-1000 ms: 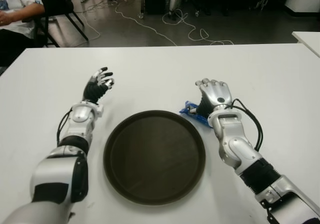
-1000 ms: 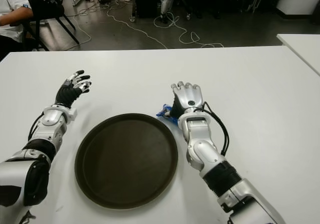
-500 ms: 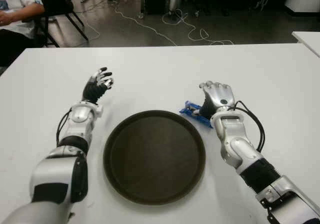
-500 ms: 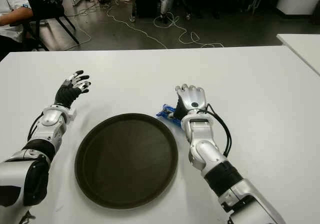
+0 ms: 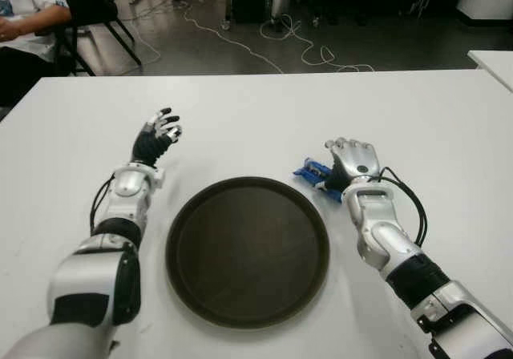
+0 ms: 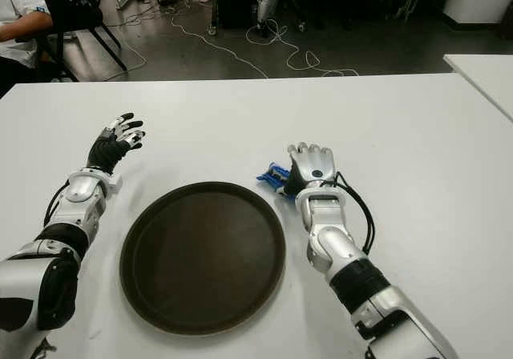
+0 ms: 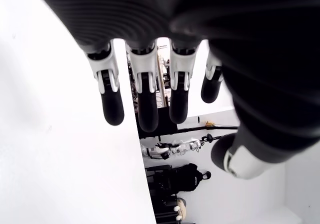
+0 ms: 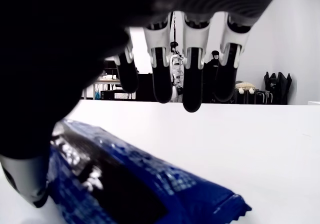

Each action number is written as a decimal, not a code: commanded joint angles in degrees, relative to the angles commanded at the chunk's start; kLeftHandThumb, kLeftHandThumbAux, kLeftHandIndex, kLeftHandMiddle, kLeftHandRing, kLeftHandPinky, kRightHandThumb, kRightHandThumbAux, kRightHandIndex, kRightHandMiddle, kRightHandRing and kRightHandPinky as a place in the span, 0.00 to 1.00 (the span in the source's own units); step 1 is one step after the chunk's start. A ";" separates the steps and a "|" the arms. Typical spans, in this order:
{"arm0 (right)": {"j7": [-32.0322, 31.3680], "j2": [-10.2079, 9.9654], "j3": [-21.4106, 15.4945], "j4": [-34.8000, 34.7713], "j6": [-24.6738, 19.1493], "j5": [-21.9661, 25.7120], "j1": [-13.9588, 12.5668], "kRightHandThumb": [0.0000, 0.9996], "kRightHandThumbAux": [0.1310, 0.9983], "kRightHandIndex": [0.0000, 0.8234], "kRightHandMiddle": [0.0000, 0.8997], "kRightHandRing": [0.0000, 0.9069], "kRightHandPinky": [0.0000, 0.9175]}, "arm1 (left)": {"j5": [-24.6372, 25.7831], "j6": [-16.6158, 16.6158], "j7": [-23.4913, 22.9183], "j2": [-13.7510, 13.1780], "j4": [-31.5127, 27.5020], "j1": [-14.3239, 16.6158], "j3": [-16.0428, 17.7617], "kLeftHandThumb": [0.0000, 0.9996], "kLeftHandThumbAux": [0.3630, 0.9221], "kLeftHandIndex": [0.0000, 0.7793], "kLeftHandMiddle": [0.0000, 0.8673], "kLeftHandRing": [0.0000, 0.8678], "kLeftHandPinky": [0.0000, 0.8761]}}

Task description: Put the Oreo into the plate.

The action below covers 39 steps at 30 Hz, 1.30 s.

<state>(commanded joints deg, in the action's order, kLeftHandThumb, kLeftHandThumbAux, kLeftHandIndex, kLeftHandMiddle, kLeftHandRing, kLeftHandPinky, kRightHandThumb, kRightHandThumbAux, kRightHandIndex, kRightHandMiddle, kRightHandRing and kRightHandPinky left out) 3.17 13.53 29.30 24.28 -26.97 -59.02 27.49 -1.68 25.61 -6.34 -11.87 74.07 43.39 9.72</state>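
Observation:
The Oreo [image 5: 313, 171] is a blue packet lying flat on the white table [image 5: 240, 110], just off the upper right rim of the round dark brown plate [image 5: 240, 255]. My right hand [image 5: 349, 152] is right beside the packet on its right. In the right wrist view its fingers [image 8: 192, 91] hang spread above the Oreo [image 8: 125, 184] without closing on it, and the thumb shows beside the packet's end. My left hand [image 5: 160, 131] shows left of the plate, idle, with its fingers [image 7: 145, 109] spread and nothing in them. Nothing lies in the plate.
A person sits on a chair [image 5: 88, 10] beyond the table's far left corner. Cables trail over the floor [image 5: 304, 50] behind the table. A second white table [image 5: 493, 58] shows at the right edge.
My right hand has drawn back toward me and a little to the right, so more of the Oreo shows. The left hand has not moved.

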 joint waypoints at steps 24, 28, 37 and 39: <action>2.87 -0.57 -1.14 10.19 2.13 3.87 4.27 0.00 0.53 0.22 0.21 0.24 0.26 | -0.21 0.01 1.04 0.37 -0.15 0.05 -0.48 0.15 0.55 0.13 0.23 0.23 0.24; 3.27 -0.75 -1.22 10.89 1.94 4.73 4.65 0.00 0.54 0.22 0.20 0.22 0.25 | -0.38 -0.03 1.29 0.32 -0.05 0.07 -0.68 0.16 0.55 0.14 0.23 0.23 0.24; 4.81 -0.74 -1.80 11.83 3.52 6.95 4.80 0.00 0.57 0.24 0.22 0.23 0.25 | -0.36 0.24 1.28 0.33 0.01 0.00 -0.97 0.16 0.56 0.13 0.22 0.22 0.24; 5.16 -0.64 -2.19 12.28 5.10 8.26 4.82 0.00 0.58 0.25 0.23 0.24 0.27 | -0.40 0.35 1.36 0.35 0.02 -0.02 -1.07 0.16 0.56 0.13 0.22 0.22 0.23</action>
<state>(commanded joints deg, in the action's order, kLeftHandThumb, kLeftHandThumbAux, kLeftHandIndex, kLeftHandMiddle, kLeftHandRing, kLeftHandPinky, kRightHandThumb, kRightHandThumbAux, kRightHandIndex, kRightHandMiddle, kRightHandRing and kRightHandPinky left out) 8.33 12.89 27.10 36.57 -21.87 -50.76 32.32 -2.08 25.97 -4.99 -11.52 74.09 43.37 8.66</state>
